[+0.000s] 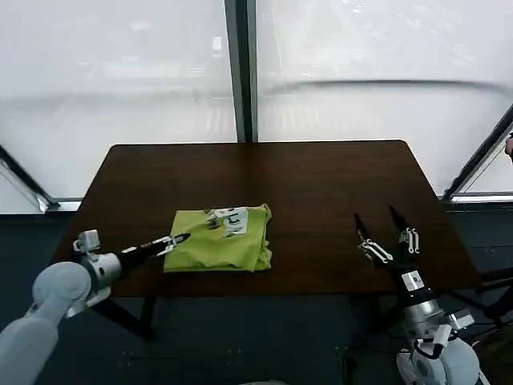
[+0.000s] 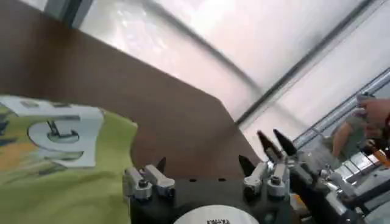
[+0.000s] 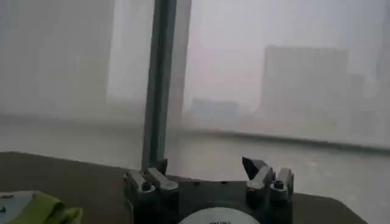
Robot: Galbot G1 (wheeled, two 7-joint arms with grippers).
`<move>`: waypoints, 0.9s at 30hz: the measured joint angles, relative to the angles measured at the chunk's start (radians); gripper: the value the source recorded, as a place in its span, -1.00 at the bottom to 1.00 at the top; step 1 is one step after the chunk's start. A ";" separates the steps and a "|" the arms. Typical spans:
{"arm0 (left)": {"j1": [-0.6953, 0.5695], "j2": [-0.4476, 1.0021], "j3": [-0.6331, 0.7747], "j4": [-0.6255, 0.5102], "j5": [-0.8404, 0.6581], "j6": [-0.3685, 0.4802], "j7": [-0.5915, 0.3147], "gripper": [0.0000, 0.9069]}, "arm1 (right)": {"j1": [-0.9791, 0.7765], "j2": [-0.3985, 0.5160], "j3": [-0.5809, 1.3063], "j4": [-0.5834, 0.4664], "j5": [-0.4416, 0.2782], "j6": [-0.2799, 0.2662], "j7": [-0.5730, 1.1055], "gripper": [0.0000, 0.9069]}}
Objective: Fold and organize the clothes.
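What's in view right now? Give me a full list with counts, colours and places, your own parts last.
T-shirt: one, lime green with a white print, folded into a compact bundle on the left-front part of the table.
Table: one, dark brown, in front of the robot.
Window wall: pale frosted panels with a dark upright post, behind the table.
Left gripper: one, black and silver, at the T-shirt's left edge, fingers open.
Right gripper: one, black and silver, above the right-front part of the table, apart from the T-shirt, fingers open.
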 joint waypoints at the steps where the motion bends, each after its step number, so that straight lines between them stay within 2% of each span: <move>1: 0.001 0.022 -0.034 -0.028 0.009 0.000 0.002 0.94 | 0.007 -0.007 -0.007 -0.003 0.000 0.000 -0.004 0.94; 3: 0.008 0.062 -0.098 -0.056 0.029 0.000 0.003 0.94 | 0.024 -0.026 -0.028 -0.006 -0.010 -0.014 -0.010 0.94; 6: 0.027 0.103 -0.191 -0.082 0.072 0.000 0.003 0.94 | 0.062 -0.066 -0.088 0.001 -0.014 -0.067 -0.003 0.94; 9: 0.054 0.113 -0.256 -0.104 0.106 0.000 0.003 0.94 | 0.127 -0.122 -0.197 0.010 -0.013 -0.163 -0.010 0.94; 11: 0.080 0.111 -0.286 -0.115 0.113 0.000 0.003 0.94 | 0.181 -0.142 -0.280 -0.002 -0.012 -0.203 -0.004 0.94; 14: 0.109 0.110 -0.317 -0.125 0.115 0.000 0.003 0.94 | 0.276 -0.141 -0.415 -0.047 -0.029 -0.228 0.027 0.94; 19: 0.143 0.107 -0.346 -0.127 0.120 0.000 0.005 0.94 | 0.433 -0.071 -0.592 -0.179 -0.084 -0.256 0.044 0.94; 21: 0.149 0.109 -0.353 -0.127 0.121 0.000 0.006 0.94 | 0.471 -0.046 -0.618 -0.222 -0.104 -0.263 0.063 0.94; 27: 0.145 0.128 -0.366 -0.099 0.104 0.000 0.005 0.94 | 0.507 0.013 -0.611 -0.291 -0.098 -0.296 0.140 0.94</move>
